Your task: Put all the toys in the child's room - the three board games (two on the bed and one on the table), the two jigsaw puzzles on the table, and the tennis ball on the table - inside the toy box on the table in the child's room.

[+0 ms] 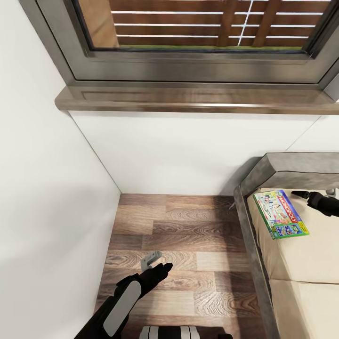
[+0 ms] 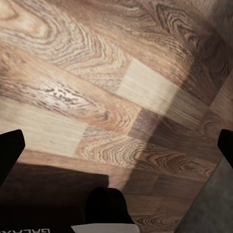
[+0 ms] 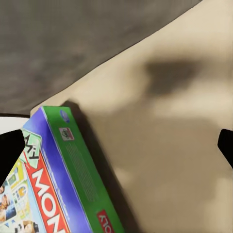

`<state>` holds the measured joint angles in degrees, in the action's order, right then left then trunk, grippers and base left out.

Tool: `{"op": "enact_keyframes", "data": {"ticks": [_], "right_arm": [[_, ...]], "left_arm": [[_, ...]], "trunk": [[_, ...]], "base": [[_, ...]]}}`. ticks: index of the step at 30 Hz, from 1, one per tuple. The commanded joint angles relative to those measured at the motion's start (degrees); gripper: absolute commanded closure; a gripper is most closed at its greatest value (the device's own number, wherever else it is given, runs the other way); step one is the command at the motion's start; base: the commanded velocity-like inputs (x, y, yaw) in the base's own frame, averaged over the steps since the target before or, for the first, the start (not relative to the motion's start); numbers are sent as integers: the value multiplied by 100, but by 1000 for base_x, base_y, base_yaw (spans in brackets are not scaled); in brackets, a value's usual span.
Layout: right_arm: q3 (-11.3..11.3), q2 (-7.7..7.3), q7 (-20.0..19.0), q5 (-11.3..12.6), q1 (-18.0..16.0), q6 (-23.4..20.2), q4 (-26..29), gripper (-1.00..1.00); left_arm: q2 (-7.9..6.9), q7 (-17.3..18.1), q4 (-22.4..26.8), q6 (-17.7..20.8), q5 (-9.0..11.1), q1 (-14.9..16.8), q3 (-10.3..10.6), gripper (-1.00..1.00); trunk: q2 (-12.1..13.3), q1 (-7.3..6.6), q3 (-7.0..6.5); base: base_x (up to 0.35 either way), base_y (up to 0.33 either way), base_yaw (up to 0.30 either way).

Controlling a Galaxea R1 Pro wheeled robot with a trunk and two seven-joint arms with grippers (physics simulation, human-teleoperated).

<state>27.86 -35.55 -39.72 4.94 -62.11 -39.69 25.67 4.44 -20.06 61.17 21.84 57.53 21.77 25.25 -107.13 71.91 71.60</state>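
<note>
The right gripper [image 1: 301,193] hangs over the bed [image 1: 301,263] near its head end, and in the right wrist view its two dark fingertips [image 3: 10,151] sit at opposite edges of the picture with bare cream mattress between them, so the jaws stand wide apart and hold nothing. Just beside those fingers, toward the bed's floor-side edge, lies the Monopoly board game [image 1: 280,213], flat on the mattress, lid up, close to the grey upholstered frame [image 1: 252,249]. Its long axis runs roughly along the length of the bed, slightly skewed, with one short end nearest the headboard [image 1: 292,170]. From the wrist camera the box's green side wall and one corner reach in at one fingertip, which suggests the gripper is off to the side of the box rather than centred over it; I judge a short shift toward the frame side is needed before the jaws can straddle its narrow width. The left gripper [image 1: 162,270] is well apart, low over the wooden floor [image 1: 188,221], its fingertips likewise spread and empty, so the right arm is plainly the nearer one. The toy box and table are elsewhere.
</note>
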Motion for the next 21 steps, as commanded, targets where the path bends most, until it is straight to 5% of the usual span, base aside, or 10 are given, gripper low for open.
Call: {"op": "enact_keyframes", "data": {"ticks": [1,13,19,21], "right_arm": [[17,-4,4,42,-2,-46,10,-100],[10,-297,-15,44,78,-55,109,-100],[18,-605,-32,51,300,-57,232,-100],[31,-747,-37,60,421,-56,337,-100]], "left_arm": [[0,-48,9,3,57,2,7,-100],[30,178,-53,-174,79,111,-15,-100],[55,844,-412,-271,133,433,-36,-100],[83,1332,-774,-293,197,668,-43,-100]], "trunk": [[-2,0,3],[-2,0,3],[-2,0,3],[-2,0,3]], "base": [[0,0,0],[0,0,0],[0,0,0],[0,0,0]]}}
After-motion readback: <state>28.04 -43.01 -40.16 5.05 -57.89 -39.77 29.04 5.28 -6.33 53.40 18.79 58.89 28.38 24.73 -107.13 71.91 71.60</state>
